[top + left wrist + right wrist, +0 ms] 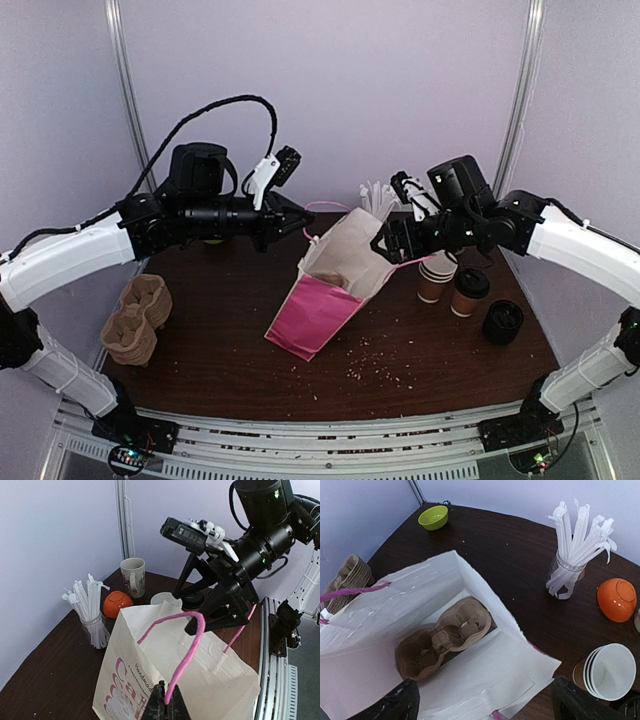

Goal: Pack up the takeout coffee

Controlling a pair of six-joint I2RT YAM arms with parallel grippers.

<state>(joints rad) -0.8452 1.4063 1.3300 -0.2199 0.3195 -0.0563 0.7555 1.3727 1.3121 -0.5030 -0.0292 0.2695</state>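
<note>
The takeout coffee [470, 291], a brown cup with a black lid, stands right of the bag beside a stack of empty brown cups [435, 276], which also shows in the right wrist view [611, 672]. The white and pink paper bag [330, 290] stands open and tilted at the table's middle. A brown cardboard cup carrier [445, 637] lies in its bottom. My left gripper [167, 702] is shut on the bag's pink handle [192, 650] and holds it up. My right gripper [490, 707] is wide open above the bag's near wall, at the bag's right rim in the top view [385, 243].
A stack of black lids [502, 322] sits at the right. Spare cup carriers [135, 320] lie at the left. A glass of wrapped straws [572, 550], an orange bowl [617, 599], a cream mug [132, 576] and a green bowl [433, 516] stand along the back. Crumbs dot the table.
</note>
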